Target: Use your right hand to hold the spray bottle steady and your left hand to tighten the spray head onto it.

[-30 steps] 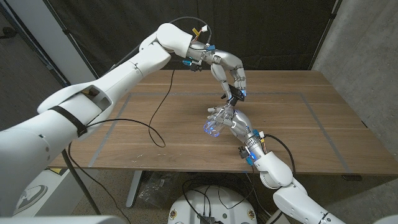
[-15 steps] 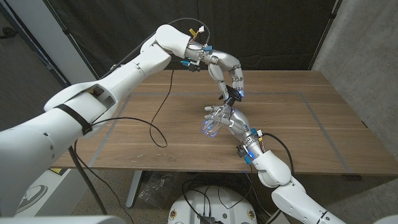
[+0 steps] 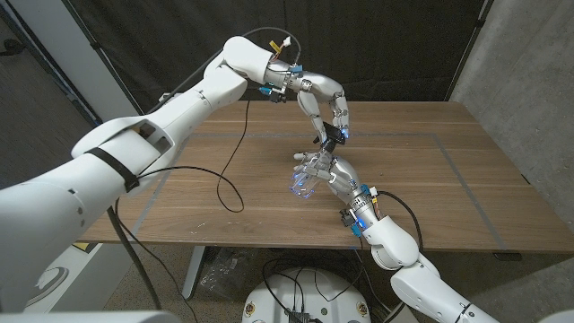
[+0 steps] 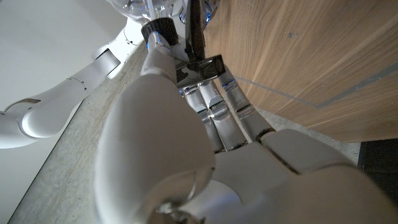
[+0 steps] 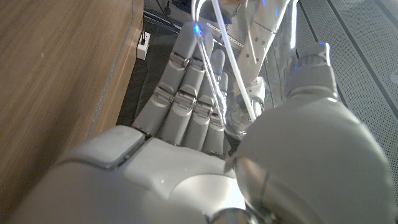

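The right hand (image 3: 334, 172) is wrapped around the clear spray bottle (image 3: 303, 184), fingers closed on its body, holding it tilted well above the bench (image 3: 448, 179) near the middle; in the right wrist view the fingers (image 5: 186, 93) curl round the clear plastic and the thin white dip tube shows through it. Directly above, the left hand (image 3: 334, 121) comes down from the far side with its fingers pinched on the black spray head (image 3: 333, 135), which sits at the bottle's neck. The left wrist view shows those fingers (image 4: 214, 102) closed against a dark stem and a ribbed black collar (image 4: 159, 28), so the grip looks narrow and engaged rather than loose. Judging from this, both grasps the task asks for are made: bottle steadied, head taken up and seated at the neck. Whether the threads have caught, and how far the collar has been turned down, I cannot tell, since the joint is hidden between the 2 hands. What seems left is the tightening itself, then letting go. A black cable (image 3: 220, 170) trails across the bench well to the left.
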You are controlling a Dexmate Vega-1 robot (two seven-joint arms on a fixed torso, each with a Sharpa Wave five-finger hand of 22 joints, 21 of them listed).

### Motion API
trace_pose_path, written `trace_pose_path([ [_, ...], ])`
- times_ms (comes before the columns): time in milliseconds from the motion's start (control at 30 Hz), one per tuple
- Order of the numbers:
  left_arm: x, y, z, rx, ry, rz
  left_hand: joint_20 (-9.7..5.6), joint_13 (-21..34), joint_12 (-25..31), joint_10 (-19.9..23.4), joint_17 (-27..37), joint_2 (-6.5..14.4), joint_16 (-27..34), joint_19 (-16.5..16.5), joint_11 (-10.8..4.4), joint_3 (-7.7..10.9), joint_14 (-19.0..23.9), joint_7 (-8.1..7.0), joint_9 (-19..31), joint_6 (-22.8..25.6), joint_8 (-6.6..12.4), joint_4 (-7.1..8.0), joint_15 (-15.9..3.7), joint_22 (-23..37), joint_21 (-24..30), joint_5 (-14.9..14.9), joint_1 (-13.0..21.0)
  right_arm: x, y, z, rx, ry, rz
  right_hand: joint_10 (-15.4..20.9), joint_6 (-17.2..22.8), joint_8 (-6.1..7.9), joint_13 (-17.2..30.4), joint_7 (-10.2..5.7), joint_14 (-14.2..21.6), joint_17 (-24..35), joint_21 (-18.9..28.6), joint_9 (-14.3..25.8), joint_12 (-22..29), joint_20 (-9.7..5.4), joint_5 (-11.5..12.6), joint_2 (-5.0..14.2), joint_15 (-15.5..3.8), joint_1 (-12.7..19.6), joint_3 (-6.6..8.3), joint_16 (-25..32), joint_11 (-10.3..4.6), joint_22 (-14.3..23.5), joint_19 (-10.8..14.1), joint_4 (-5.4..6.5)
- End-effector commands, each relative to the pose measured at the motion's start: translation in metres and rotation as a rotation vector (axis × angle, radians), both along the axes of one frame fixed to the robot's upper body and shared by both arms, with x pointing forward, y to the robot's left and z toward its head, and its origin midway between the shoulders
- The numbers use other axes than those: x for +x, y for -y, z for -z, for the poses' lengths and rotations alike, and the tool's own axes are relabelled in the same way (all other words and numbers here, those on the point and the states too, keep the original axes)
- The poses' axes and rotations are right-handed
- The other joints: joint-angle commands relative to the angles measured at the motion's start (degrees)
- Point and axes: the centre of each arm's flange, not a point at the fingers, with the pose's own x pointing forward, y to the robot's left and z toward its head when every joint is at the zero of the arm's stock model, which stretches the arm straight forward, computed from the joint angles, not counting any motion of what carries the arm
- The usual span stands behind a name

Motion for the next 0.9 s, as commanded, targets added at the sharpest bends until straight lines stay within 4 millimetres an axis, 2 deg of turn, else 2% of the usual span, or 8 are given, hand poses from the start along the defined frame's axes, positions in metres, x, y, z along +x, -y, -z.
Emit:
trace_pose_path([
  [33,-0.002,-0.01,-0.003,-0.05,0.013,-0.072,-1.1,1.2,-3.5,-9.9,-0.1,2.5,-4.0,-4.8,-0.84,15.18,-13.0,-1.29,4.1,-3.6,2.99,0.07,-0.91,-0.7,1.4,3.3,-1.2,0.001,0.001,0.003,-0.002,-0.009,0.001,4.5,8.7,0.18,0.2,-8.48,6.0,0.2,0.6,0.3,0.3,-4.26,0.0,14.27,-5.82,13.9,3.38,-0.1,-4.83,0.0,-0.3,2.91],
  [167,-0.007,-0.01,-0.002,-0.036,0.015,-0.14,0.54,-0.5,-4.2,-17.9,-1.6,-0.2,-4.5,-5.3,2.08,11.6,-19.7,0.4,2.6,-14.8,-2.15,4.06,2.23,-1.3,0.8,2.8,-11.0,0.001,0.001,0.004,-0.005,-0.005,0.004,4.6,8.7,0.14,0.3,-8.38,6.0,0.2,0.9,0.3,0.3,-4.25,0.0,14.26,-5.81,13.9,3.38,-0.1,-4.12,0.1,-0.4,2.95],
  [233,-0.01,-0.009,-0.002,-0.036,0.029,-0.183,0.97,-1.3,-4.1,-20.5,-2.4,-1.3,-4.4,-5.8,2.89,9.68,-21.8,1.3,2.2,-18.0,-3.86,6.16,3.5,-1.4,0.1,2.5,-15.6,0.001,0.001,0.004,-0.007,0.0,0.016,4.4,8.7,0.1,0.3,-8.39,6.0,0.2,1.2,0.4,0.2,-4.23,0.0,14.25,-5.82,13.9,3.4,-0.1,-5.18,0.0,-0.6,2.96],
  [400,-0.021,-0.003,-0.001,-0.025,0.048,-0.254,3.6,-3.0,-4.2,-26.6,-4.3,-3.3,-4.8,-6.9,4.8,7.18,-28.4,3.49,1.5,-25.5,-6.26,8.01,7.21,-1.6,-1.9,2.5,-20.8,0.0,0.0,0.005,-0.021,0.021,0.063,4.5,8.7,0.11,0.3,-8.45,6.1,0.2,1.5,0.4,0.3,-4.23,0.0,14.25,-5.83,13.9,3.4,-0.1,-4.83,0.0,-0.7,2.98],
  [467,-0.024,-0.001,-0.001,-0.03,0.033,-0.276,4.42,-3.8,-4.0,-28.8,-5.0,-3.9,-4.6,-7.6,6.0,4.95,-31.2,4.55,1.4,-28.7,-6.44,10.61,8.61,-1.6,-3.2,2.6,-26.0,-0.001,0.0,0.005,-0.03,0.033,0.082,4.5,8.7,0.1,0.3,-8.49,6.1,0.2,1.6,0.4,0.3,-4.23,0.0,14.23,-5.81,13.9,3.4,-0.1,-4.72,0.0,-0.8,2.99],
  [567,-0.029,0.002,-0.003,-0.046,0.023,-0.321,6.34,-4.7,-4.0,-31.6,-5.8,-4.4,-4.5,-7.4,7.82,3.27,-33.3,5.65,1.2,-32.2,-6.64,12.35,10.57,-1.6,-4.2,2.8,-29.6,-0.002,-0.001,0.004,-0.04,0.044,0.098,4.5,8.8,0.1,0.3,-8.44,6.1,0.3,1.8,0.4,0.3,-4.24,0.0,14.21,-5.8,13.9,3.41,-0.1,-4.12,0.0,-0.9,2.99],
  [633,-0.034,0.004,-0.006,-0.055,0.053,-0.363,9.28,-5.3,-3.8,-32.7,-6.2,-4.7,-4.2,-6.0,8.56,1.96,-33.8,5.36,1.1,-34.9,-6.74,13.67,11.88,-1.5,-4.4,3.0,-32.5,-0.002,-0.002,0.004,-0.042,0.043,0.096,4.5,8.8,0.11,0.3,-8.42,6.0,0.3,2.0,0.5,0.3,-4.24,0.0,14.22,-5.79,13.9,3.42,-0.1,-4.75,0.0,-1.1,3.01],
  [900,-0.047,0.023,-0.019,0.009,0.1,-0.471,9.5,-6.6,-2.5,-30.5,-7.1,-5.3,-2.4,-1.8,8.78,0.53,-29.2,4.54,0.9,-35.5,-5.68,14.3,11.37,-1.4,-3.9,3.6,-34.9,-0.005,-0.006,0.004,-0.096,0.098,0.153,4.5,8.8,0.08,0.3,-8.4,5.9,0.3,2.5,0.5,0.2,-4.26,0.0,14.18,-5.77,13.9,3.43,-0.2,-4.34,-0.1,-1.4,3.03],
])
